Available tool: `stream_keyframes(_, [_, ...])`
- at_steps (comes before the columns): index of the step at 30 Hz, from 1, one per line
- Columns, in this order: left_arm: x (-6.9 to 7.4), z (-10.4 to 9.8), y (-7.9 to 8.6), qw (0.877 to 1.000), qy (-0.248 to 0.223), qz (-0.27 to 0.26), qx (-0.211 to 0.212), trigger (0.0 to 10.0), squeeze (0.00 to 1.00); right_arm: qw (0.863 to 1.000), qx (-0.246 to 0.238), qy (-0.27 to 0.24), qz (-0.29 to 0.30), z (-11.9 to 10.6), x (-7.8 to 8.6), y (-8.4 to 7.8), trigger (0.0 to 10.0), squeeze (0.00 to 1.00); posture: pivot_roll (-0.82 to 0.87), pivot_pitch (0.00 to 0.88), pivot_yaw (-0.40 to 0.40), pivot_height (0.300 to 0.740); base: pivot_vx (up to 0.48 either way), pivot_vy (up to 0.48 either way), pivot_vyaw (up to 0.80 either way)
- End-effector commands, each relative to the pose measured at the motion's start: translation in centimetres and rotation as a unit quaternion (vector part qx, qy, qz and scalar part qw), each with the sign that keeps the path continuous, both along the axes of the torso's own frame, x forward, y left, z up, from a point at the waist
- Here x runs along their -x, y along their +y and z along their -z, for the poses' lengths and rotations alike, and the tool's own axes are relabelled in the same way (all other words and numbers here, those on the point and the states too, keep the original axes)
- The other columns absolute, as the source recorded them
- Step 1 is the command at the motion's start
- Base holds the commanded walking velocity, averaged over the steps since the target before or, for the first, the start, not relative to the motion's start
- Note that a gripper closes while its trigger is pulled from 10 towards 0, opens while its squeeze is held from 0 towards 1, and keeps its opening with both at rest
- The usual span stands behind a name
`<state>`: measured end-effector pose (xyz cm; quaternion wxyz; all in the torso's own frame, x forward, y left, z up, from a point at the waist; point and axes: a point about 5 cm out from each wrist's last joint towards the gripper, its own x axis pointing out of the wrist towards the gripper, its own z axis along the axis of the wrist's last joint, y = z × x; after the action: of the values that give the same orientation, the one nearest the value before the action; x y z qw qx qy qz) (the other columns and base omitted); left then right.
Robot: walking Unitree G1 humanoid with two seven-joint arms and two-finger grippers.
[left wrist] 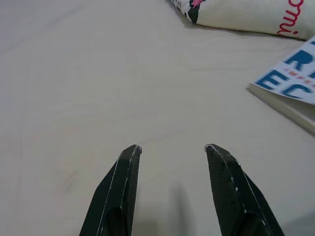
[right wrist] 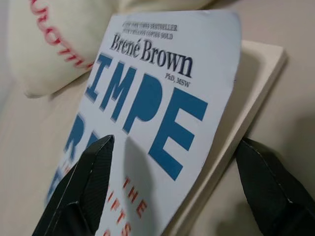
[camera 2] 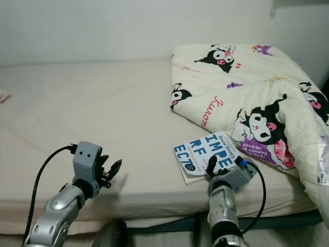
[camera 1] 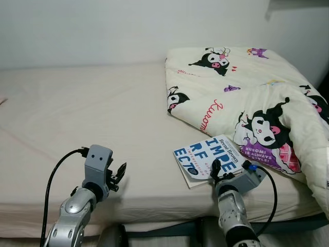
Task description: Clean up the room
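Right gripper [camera 1: 216,170] gapes astride book [camera 1: 205,156] beside quilt [camera 1: 257,103], seemingly untouched; left gripper [left wrist: 172,150] spread, empty

A wide bed [camera 1: 92,113] with a plain cream sheet takes up most of the scene, its surface lightly creased. A bare white wall [camera 1: 103,31] runs behind it. A thick cream comforter [camera 1: 247,92] lies folded on the bed's right side, one corner hanging over the front edge. It is printed with black-and-white cartoon characters [camera 1: 264,128], small purple figures and red cursive lettering. A dark bed frame [camera 1: 169,226] shows under the front edge of the mattress. Something small and pink [camera 1: 2,101] peeks in at the far left edge, too cropped to identify.
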<state>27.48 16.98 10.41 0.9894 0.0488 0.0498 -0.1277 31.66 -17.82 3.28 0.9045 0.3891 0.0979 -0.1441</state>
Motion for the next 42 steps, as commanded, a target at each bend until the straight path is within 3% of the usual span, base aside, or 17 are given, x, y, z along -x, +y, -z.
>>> stream_keyframes(1, [0.4, 0.0, 0.4, 1.000, -0.003, 0.002, -0.024, 10.0, 0.00, 0.998, -0.035, 0.036, -0.048, 1.5, 0.6, 2.3, 10.0, 0.00, 0.09, 0.121, 0.036, 0.570, 0.000, 0.000, 0.00])
stream_keyframes(5, [0.7, 0.1, 0.2, 1.000, -0.003, 0.004, -0.025, 10.0, 0.00, 0.995, -0.024, 0.072, -0.069, 2.9, 1.8, 2.8, 10.0, 0.00, 0.09, 0.119, 0.032, 0.570, 0.000, 0.000, 0.00])
stream_keyframes(9, [0.8, 0.1, 0.0, 1.000, -0.004, 0.006, -0.027, 10.0, 0.00, 0.994, -0.034, 0.078, -0.061, 3.9, 2.9, 2.6, 10.0, 0.00, 0.09, 0.120, 0.034, 0.570, 0.000, 0.000, 0.00])
stream_keyframes(14, [0.7, 0.1, 0.0, 1.000, -0.006, 0.008, -0.027, 10.0, 0.00, 0.996, -0.046, 0.059, -0.053, 3.5, 2.5, 2.4, 10.0, 0.00, 0.08, 0.119, 0.038, 0.570, 0.000, 0.000, 0.00])
stream_keyframes(16, [0.6, 0.0, -0.1, 1.000, -0.010, 0.010, -0.028, 10.0, 0.00, 0.997, -0.054, 0.025, -0.041, 2.5, 1.7, 2.3, 10.0, 0.00, 0.08, 0.116, 0.039, 0.570, 0.000, 0.000, 0.00])
stream_keyframes(17, [0.6, 0.0, -0.1, 0.999, -0.011, 0.010, -0.028, 10.0, 0.00, 0.998, -0.053, 0.013, -0.035, 2.1, 1.4, 2.2, 3.5, 0.00, 0.09, 0.114, 0.038, 0.570, 0.000, 0.000, 0.00])
stream_keyframes(19, [0.6, -0.1, -0.1, 0.999, -0.011, 0.010, -0.028, 10.0, 0.00, 0.998, -0.053, 0.007, -0.033, 2.0, 1.3, 2.1, 3.5, 0.00, 0.09, 0.114, 0.038, 0.570, 0.000, 0.000, 0.00])
stream_keyframes(20, [0.6, -0.1, -0.2, 0.999, -0.012, 0.009, -0.029, 10.0, 0.00, 0.998, -0.052, 0.002, -0.030, 1.8, 1.2, 2.0, 0.0, 0.00, 0.09, 0.113, 0.036, 0.570, 0.000, 0.000, 0.00])
stream_keyframes(42, [-0.1, -0.1, -0.1, 0.999, -0.026, -0.012, -0.030, 10.0, 0.00, 0.997, -0.020, -0.043, -0.060, -0.2, -0.4, 1.7, 0.0, 0.00, 0.06, 0.086, 0.009, 0.570, 0.000, 0.000, 0.00])
